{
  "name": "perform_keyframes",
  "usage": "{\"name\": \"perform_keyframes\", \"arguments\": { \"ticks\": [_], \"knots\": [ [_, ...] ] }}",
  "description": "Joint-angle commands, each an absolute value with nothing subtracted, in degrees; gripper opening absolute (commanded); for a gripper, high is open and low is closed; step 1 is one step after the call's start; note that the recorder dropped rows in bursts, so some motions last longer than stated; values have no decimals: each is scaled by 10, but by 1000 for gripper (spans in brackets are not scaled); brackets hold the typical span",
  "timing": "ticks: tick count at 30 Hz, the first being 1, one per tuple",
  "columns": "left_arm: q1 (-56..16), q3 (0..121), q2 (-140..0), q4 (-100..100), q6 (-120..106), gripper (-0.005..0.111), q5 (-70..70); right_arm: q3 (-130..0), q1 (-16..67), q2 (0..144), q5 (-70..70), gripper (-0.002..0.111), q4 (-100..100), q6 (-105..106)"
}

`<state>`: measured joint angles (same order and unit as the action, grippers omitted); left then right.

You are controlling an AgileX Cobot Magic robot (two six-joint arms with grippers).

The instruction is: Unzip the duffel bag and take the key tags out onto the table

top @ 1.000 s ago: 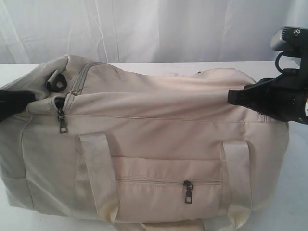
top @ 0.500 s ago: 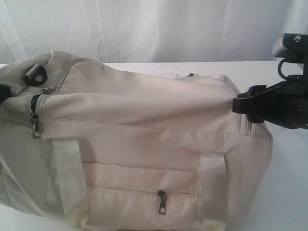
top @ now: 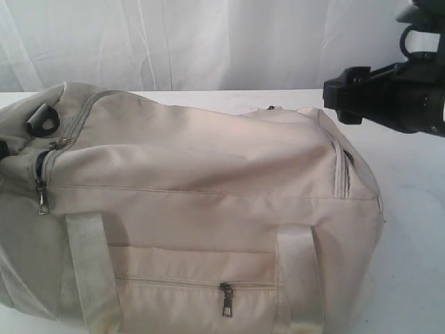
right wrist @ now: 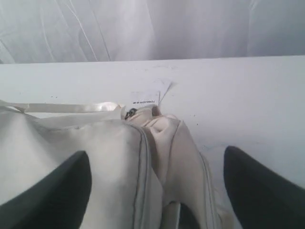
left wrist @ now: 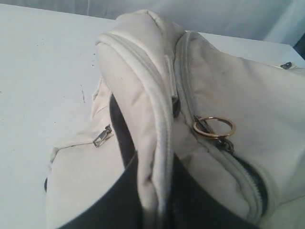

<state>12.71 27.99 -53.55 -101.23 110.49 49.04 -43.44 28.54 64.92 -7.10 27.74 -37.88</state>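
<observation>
At the far left, the left gripper (left wrist: 153,176) is clamped on the duffel bag (top: 208,174). In the left wrist view its 2 dark fingers (left wrist: 112,205) are pressed against either side of a piped fabric ridge at the bag's end, and the fold is pinched between them. Just beside that ridge a brass ring zipper pull (left wrist: 214,128) is hung on the grey top zipper (left wrist: 188,90). A short dark gap is shown in the zipper next to the ring, so the bag is opened only a little at this end.

In the exterior view a black strap loop (top: 43,120) is set on the bag's left end, and a grey metal pull (top: 43,200) is hung below the gap. The bag is rested on the table (top: 417,209), with its front pocket (top: 195,278) turned toward the camera between 2 white webbing handles (top: 94,264). A pocket pull (top: 224,300) is hung partway along the pocket's zipper. A short side zipper (top: 341,170) is run down the right end.

Above that end, the right gripper (top: 341,92) is held clear of the bag. In the right wrist view its 2 fingers (right wrist: 50,191) are spread wide, the bag's end is seen between them, and nothing is gripped. A small white label (right wrist: 144,101) is seen beyond the bag.
</observation>
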Motion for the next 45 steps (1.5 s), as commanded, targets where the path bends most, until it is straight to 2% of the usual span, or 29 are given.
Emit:
{"name": "perform_keyframes", "arguments": {
  "ticks": [1,5,7,11,17,26,30,40,45],
  "knots": [
    [130,281,-526,-999,1105,36,469,-472,285,684,-73,72,283,-372],
    [130,281,-526,-999,1110,64,469,-509,285,728,-123,72,283,-372],
    [130,281,-526,-983,1107,70,468,-521,285,747,-140,72,283,-372],
    [130,296,-526,-898,1044,70,447,-526,285,774,-141,72,285,-372],
    [130,364,-550,-892,1032,70,408,-526,285,820,-137,72,284,-372],
    [129,452,-679,-902,1029,70,454,-548,285,864,-132,72,284,-376],
    [98,484,-746,-902,1001,70,503,-548,285,876,-123,72,284,-377],
    [30,534,-843,-947,974,70,489,-548,285,900,-113,71,284,-408],
    [27,534,-865,-970,974,70,475,-548,285,909,-111,60,284,-410]
  ]
}}
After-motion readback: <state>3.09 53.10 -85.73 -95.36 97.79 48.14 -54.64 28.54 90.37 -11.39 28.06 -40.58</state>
